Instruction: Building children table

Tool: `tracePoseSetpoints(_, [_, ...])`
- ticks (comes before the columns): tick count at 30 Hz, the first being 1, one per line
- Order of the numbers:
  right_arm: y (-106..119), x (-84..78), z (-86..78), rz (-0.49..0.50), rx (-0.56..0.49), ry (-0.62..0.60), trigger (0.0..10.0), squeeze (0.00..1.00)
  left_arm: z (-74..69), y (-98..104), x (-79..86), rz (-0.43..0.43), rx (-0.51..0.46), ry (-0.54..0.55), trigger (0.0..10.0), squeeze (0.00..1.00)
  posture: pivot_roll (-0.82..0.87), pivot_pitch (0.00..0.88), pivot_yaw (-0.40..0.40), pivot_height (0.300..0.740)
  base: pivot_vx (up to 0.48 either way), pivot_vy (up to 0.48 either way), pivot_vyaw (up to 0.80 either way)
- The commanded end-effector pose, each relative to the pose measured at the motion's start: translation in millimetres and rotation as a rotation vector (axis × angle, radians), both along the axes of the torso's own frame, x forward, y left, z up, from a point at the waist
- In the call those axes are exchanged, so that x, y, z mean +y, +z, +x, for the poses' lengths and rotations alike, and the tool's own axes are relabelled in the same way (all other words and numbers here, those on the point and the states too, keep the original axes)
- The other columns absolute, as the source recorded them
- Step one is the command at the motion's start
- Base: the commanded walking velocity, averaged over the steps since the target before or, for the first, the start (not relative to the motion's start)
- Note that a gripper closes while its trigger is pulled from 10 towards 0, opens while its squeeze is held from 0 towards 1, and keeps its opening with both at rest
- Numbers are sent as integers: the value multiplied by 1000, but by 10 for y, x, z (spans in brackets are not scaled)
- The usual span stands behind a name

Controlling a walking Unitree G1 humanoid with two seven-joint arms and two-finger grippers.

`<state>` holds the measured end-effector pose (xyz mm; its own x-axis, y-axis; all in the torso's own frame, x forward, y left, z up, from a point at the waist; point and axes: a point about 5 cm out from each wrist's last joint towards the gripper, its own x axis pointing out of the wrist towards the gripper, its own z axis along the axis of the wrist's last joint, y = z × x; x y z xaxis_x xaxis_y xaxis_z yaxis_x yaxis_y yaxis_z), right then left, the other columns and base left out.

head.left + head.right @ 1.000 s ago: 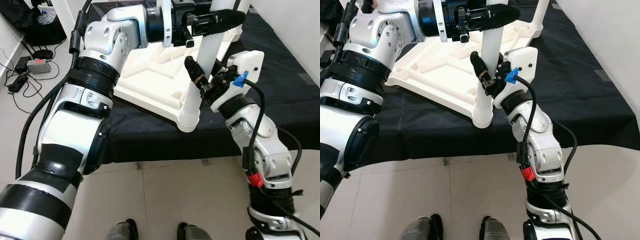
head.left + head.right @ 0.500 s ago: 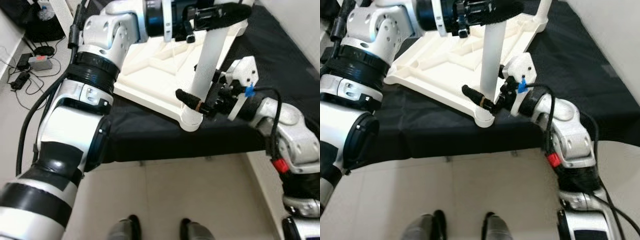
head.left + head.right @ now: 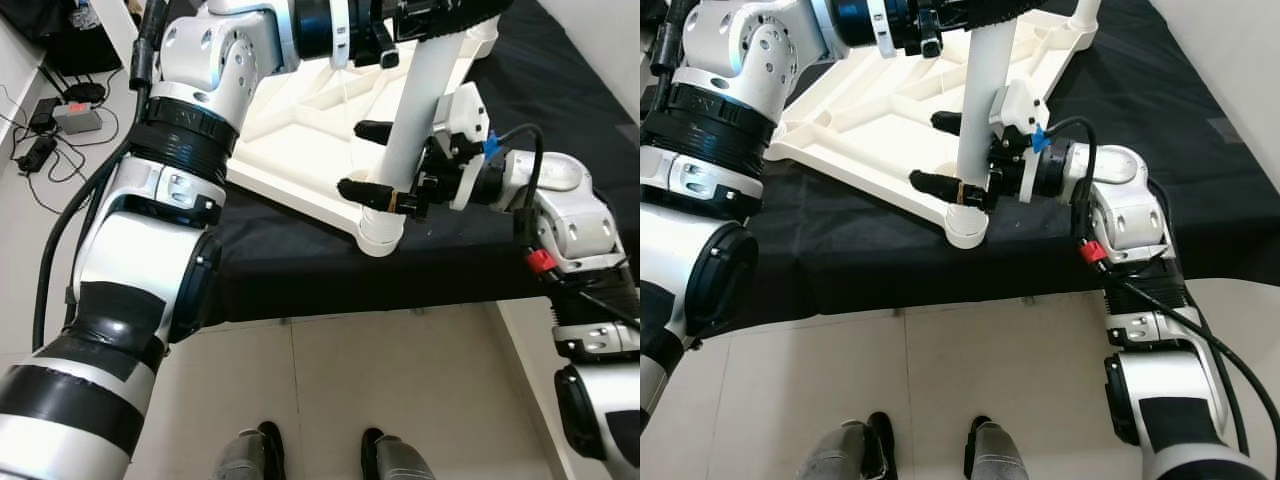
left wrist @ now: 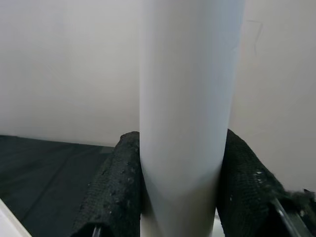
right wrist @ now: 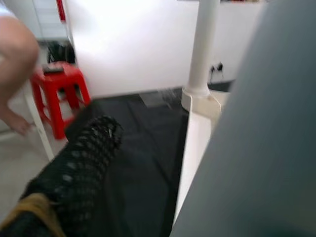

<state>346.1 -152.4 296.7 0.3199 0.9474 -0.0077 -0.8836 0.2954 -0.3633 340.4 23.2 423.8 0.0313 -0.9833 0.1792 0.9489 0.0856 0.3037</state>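
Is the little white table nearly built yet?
Partly. The upside-down white plastic tabletop lies on the black cloth, and a far white leg already stands in its corner. Now the left gripper clamps the near white tube leg in its corner socket, the right gripper open around it. Other legs can't be judged.

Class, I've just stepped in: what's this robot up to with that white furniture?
The robot is assembling a white children's table. The tabletop lies upside down on a black cloth. The left gripper clamps the upright white leg near its top. The right gripper has its open fingers either side of the leg just above the corner socket.
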Motion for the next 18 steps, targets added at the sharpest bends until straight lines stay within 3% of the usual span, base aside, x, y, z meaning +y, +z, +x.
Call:
tracePoseSetpoints(1, [19,123,-24,-9,19,117,4275,0,-19,-141,-135,88,19,-37,0,0,0,290,38,740,0,0,0])
tracePoseSetpoints(2, [20,103,-28,-4,40,156,0,0,-29,-137,-140,92,16,-43,0,0,5,290,40,740,0,0,0])
tracePoseSetpoints(10, [-89,108,21,19,122,272,0,0,-71,-146,-160,104,10,-64,0,0,7,295,41,740,0,0,0])
tracePoseSetpoints(18, [-166,120,31,19,142,296,0,0,-104,-139,-176,105,4,-83,0,0,9,300,42,740,0,0,0])
